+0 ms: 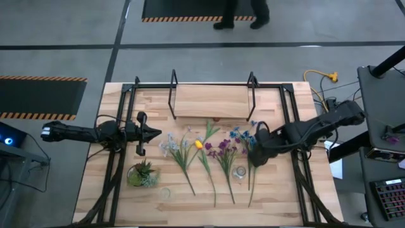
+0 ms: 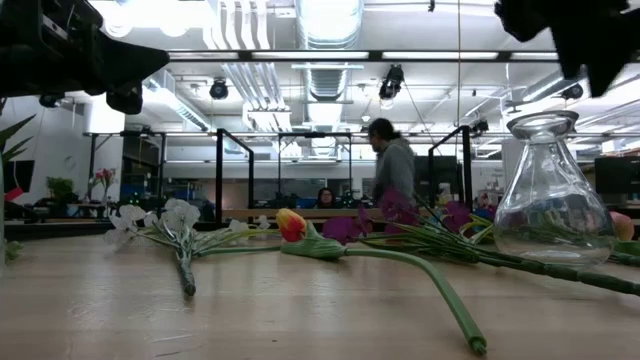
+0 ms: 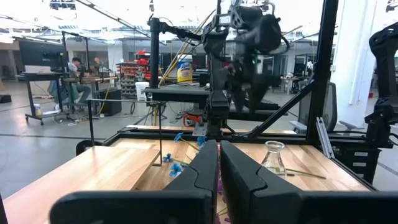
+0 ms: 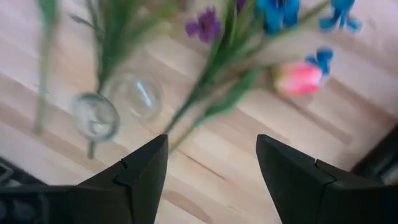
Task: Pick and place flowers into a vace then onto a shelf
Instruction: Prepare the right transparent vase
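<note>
Right gripper (image 1: 256, 157) hung part open, empty, over flowers (image 1: 218, 152) — vace (image 1: 239, 172) at its 7 o'clock; left gripper (image 1: 154, 133) closed, empty.

We see a light wooden counter (image 1: 114, 164), squat leafy potted plant (image 1: 142, 174) near its front left, black metal frame rails (image 1: 288, 111) along the sides, a person (image 2: 392, 165) standing in the room beyond, yellow cable (image 1: 319, 77) on grey floor

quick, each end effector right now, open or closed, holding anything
Left end effector: closed, holding nothing, off to the table's left.
Right end effector: open, empty, above the flowers near the vase.
</note>
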You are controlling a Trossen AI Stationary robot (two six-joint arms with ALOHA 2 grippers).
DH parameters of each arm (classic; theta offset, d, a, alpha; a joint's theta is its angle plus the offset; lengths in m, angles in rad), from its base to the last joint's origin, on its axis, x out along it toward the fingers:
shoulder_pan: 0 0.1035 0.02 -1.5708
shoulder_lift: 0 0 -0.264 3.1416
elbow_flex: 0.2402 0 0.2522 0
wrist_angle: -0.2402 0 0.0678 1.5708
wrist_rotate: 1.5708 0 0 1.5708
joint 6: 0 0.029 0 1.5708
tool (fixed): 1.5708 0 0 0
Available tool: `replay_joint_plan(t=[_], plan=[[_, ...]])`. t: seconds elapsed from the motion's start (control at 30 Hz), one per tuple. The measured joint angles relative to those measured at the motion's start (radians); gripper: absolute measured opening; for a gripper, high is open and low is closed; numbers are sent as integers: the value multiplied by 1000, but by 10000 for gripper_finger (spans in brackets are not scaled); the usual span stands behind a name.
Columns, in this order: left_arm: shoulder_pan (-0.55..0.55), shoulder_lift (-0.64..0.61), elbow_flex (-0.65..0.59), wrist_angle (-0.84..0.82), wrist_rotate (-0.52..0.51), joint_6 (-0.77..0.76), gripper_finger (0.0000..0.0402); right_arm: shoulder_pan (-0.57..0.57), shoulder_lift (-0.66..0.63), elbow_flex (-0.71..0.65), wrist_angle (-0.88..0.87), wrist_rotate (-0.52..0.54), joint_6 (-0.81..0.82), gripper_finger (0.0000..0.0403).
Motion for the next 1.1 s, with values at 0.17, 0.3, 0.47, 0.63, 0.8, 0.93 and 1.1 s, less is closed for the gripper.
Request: replay_joint_plan(t=[0.17,0.3,0.47,0.63,0.8,0.93,1.1], plan=[[0,0,-5,0,0,0,0,48,55,-47,2,-16,69,235],[0,0,-9,-2,0,0,0,81,104,-70,3,40,116,233],[0,0,-9,-8,0,0,0,118,176,-76,5,59,180,225],[0,0,-9,-8,0,0,0,138,252,-83,11,65,228,220],[0,0,-9,-8,0,0,0,139,322,-85,37,66,230,219],[0,0,-9,-20,0,0,0,139,357,-88,122,99,232,219],[0,0,-9,-23,0,0,0,140,369,-100,196,131,235,219]])
